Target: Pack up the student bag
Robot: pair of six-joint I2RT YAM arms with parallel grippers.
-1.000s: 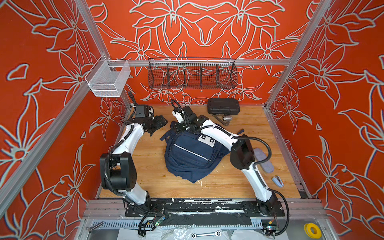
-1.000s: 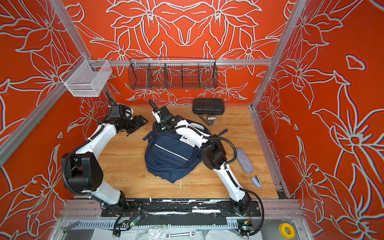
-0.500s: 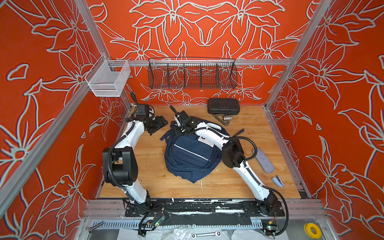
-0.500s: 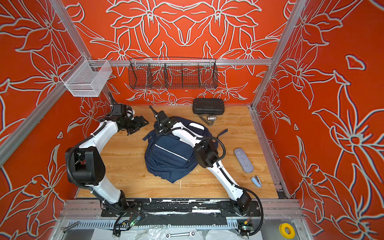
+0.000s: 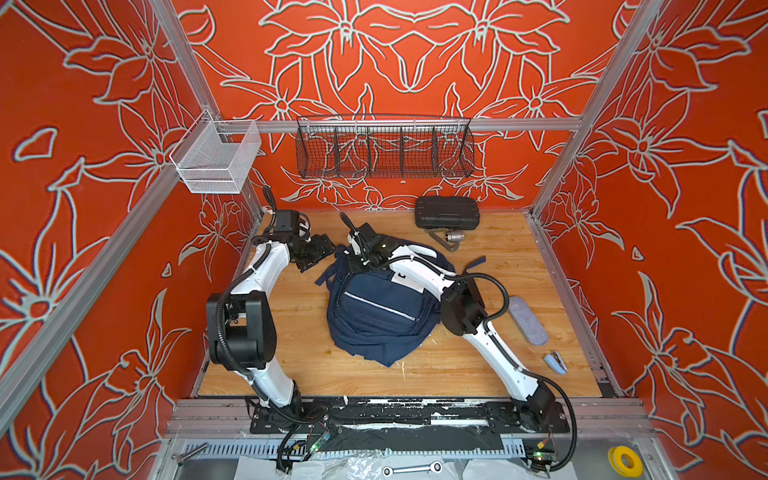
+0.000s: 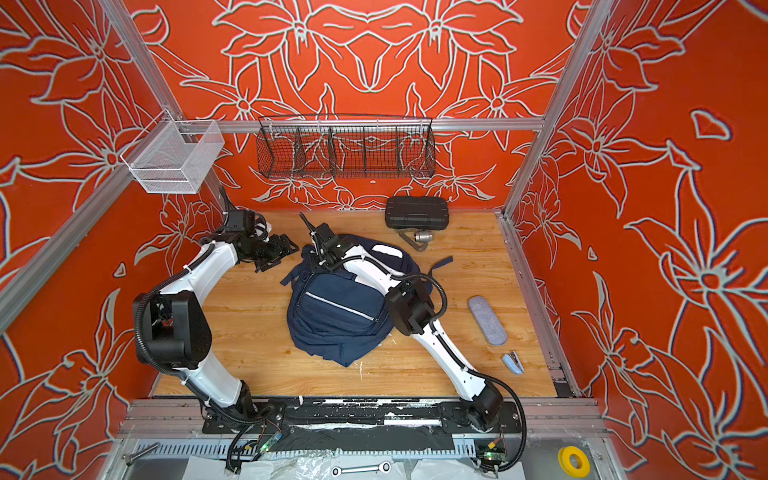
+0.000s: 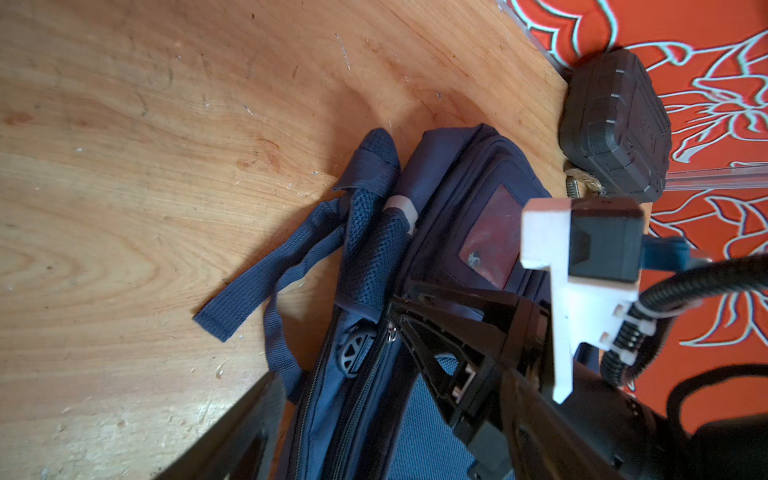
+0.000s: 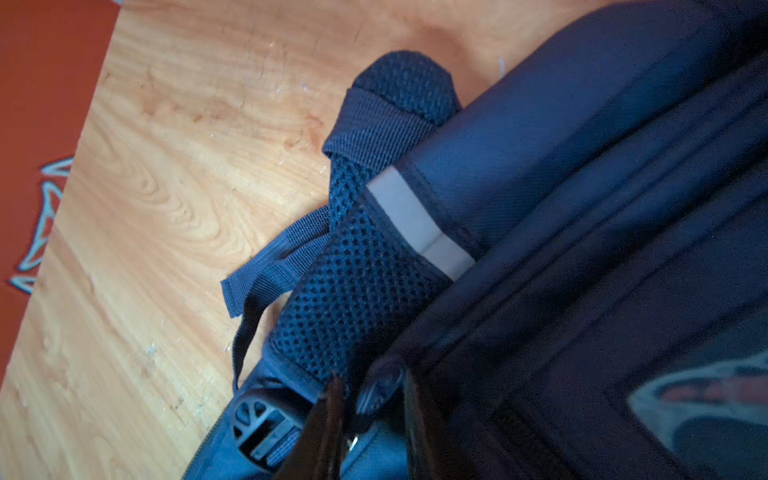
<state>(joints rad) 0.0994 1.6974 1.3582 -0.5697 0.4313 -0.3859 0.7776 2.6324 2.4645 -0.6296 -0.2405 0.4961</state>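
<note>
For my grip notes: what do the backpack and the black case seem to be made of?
The backpack: woven navy fabric, matte; weave, mesh straps and folds show. The black case: probably hard moulded plastic, matte; ribbed lid, rigid corners.

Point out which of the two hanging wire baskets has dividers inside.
The black wire basket, the long one: upright partitions split it into several compartments. The white mesh basket, to its left in both top views, is a single undivided box.
</note>
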